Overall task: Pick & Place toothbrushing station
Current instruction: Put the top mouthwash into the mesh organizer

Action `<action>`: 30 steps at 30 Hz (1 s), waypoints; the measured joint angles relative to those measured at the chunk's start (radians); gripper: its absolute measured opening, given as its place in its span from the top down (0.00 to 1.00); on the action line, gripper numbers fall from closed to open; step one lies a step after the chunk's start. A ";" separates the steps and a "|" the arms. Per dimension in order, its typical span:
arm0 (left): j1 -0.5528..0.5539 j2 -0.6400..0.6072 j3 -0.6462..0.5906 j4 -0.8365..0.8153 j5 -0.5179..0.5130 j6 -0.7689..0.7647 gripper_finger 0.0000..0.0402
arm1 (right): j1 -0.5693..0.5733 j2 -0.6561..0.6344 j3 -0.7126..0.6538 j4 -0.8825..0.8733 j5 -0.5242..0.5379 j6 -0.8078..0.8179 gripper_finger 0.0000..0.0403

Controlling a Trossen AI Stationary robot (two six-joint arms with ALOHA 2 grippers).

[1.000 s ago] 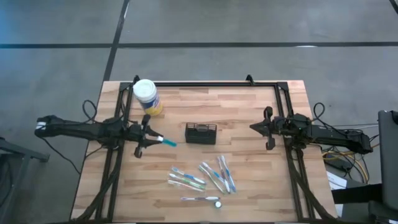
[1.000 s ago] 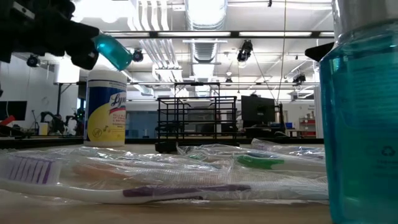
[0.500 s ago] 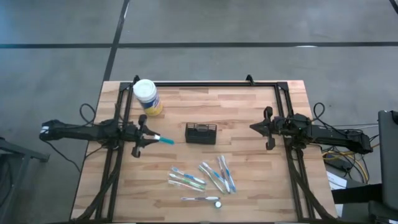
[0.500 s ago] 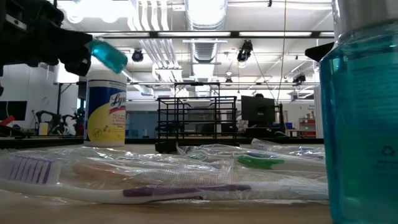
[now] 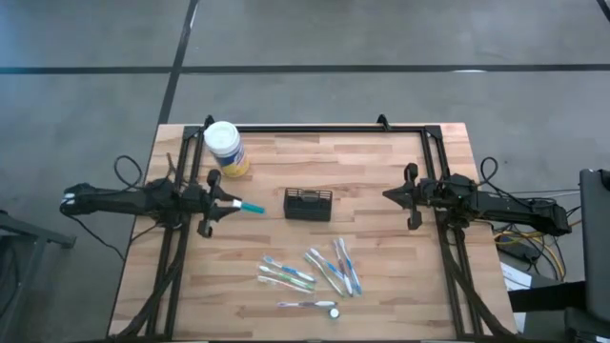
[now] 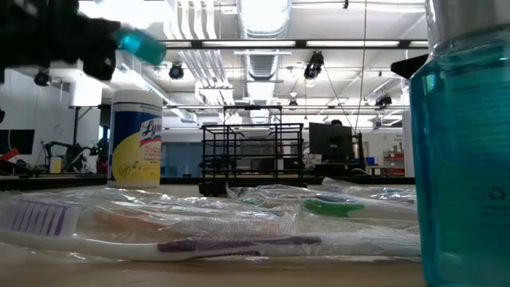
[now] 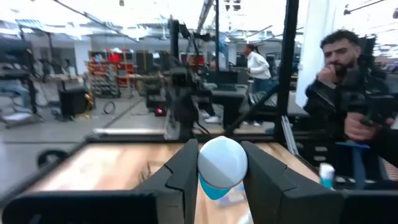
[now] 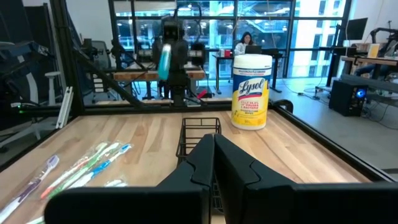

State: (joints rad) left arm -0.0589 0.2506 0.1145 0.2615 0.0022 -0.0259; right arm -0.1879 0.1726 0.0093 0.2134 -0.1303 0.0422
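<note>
The toothbrushing station is a small black openwork caddy (image 5: 308, 204) standing on the table's middle; it also shows in the low view (image 6: 251, 155) and the right wrist view (image 8: 200, 134). My left gripper (image 5: 224, 202) is above the table to the left of the caddy, shut on a small teal tube (image 5: 253, 207). The tube shows in the low view (image 6: 142, 45) and, end on, in the left wrist view (image 7: 222, 167). My right gripper (image 5: 410, 196) waits shut and empty at the table's right; its fingers show in the right wrist view (image 8: 213, 158). My left gripper pinches the tube's pale end (image 5: 235, 204) between its two fingers (image 7: 186, 171). The fingers come level from the table's left and lie along the tube. The tube's teal end (image 5: 259, 209) sticks out past the fingertips toward the caddy, lifted clear of the table.
A white-capped, yellow-labelled round jar (image 5: 226, 148) stands at the far left. Several wrapped toothbrushes (image 5: 310, 272) lie near the front middle. A tall teal bottle (image 6: 466, 159) stands close to the low camera. People (image 7: 345, 93) are beyond the table.
My left gripper has drawn back toward the table's left and far edges and risen a little. It stays shut on the teal tube, which is about as far from the caddy as before.
</note>
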 joint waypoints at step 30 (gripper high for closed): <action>0.002 1.210 1.124 -0.674 -0.222 0.053 0.75 | 0.000 0.000 0.000 0.000 0.001 -0.017 0.98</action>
State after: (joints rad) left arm -0.0574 1.4605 1.2384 -0.4121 -0.2201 0.0267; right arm -0.1879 0.1730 0.0093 0.2134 -0.1293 0.0256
